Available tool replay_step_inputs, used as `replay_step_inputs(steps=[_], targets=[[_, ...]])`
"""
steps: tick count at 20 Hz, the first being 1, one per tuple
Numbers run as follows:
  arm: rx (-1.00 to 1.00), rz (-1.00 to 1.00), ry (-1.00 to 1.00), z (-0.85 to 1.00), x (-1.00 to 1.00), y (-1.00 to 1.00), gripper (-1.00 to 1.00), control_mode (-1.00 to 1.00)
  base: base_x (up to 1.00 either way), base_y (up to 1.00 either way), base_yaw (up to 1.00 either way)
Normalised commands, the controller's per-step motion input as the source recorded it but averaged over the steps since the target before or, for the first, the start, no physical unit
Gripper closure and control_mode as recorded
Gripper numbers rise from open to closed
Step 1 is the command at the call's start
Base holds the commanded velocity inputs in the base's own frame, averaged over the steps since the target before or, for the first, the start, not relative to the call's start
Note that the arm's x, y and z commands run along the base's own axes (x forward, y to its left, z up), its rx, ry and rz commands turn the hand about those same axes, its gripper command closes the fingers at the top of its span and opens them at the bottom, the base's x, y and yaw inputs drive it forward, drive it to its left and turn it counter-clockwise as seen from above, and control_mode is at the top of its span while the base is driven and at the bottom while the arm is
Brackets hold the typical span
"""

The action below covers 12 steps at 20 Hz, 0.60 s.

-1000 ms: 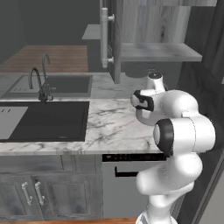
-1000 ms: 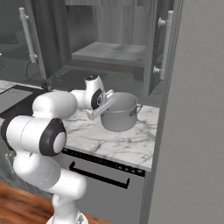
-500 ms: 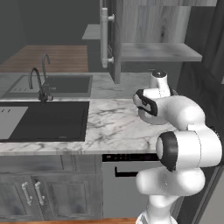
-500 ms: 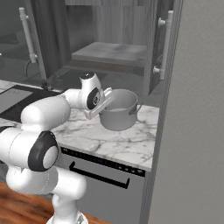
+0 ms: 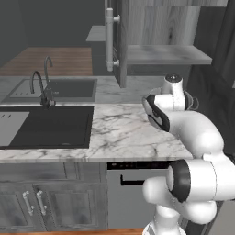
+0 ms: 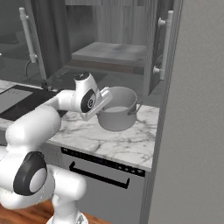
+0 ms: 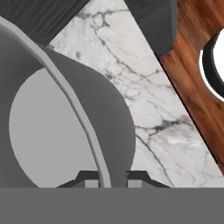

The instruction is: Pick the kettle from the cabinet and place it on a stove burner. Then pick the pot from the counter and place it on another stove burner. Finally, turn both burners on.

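**Pot held by its rim above the counter**

Gripper [image 7: 106,180] clamped narrowly on the near rim of the pot [image 6: 117,114], one fingertip [image 7: 89,180] inside the wall and the other outside, as seen in the hand view. Rim runs as a thin curved band straight down between the two tips. Pale flat bottom of the pot visible to the left of the rim; outer grey wall to the right.

In the right base view, pot appears raised slightly and tilted over the counter [image 6: 124,146]; contact with the marble cannot be confirmed from this angle. Small side handle visible on the pot's right. Arm reaches from the lower left, hand angled down onto the rim at the pot's left side.

In the left base view, pot mostly hidden behind the arm's upper links. Black sink [image 5: 48,126] set into the counter to the left, well apart from the pot. Arched faucet [image 5: 40,87] behind the sink.

Cabinet [image 6: 114,30] stands open behind the pot, white bar handle [image 6: 165,45] on its right door. Grey shelf inside bare.
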Motion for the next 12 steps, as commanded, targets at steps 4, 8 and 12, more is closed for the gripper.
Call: replay_step_inputs(steps=[4, 8, 12], targets=[[0.00, 0.00, -0.02, 0.21, -0.40, 0.00, 1.00, -1.00, 0.00, 0.00, 0.00], [-0.01, 0.00, 0.00, 0.18, -0.36, 0.00, 1.00, -1.00, 0.00, 0.00, 0.00], [0.00, 0.00, -0.01, 0.20, -0.36, 0.00, 1.00, -1.00, 0.00, 0.00, 0.00]])
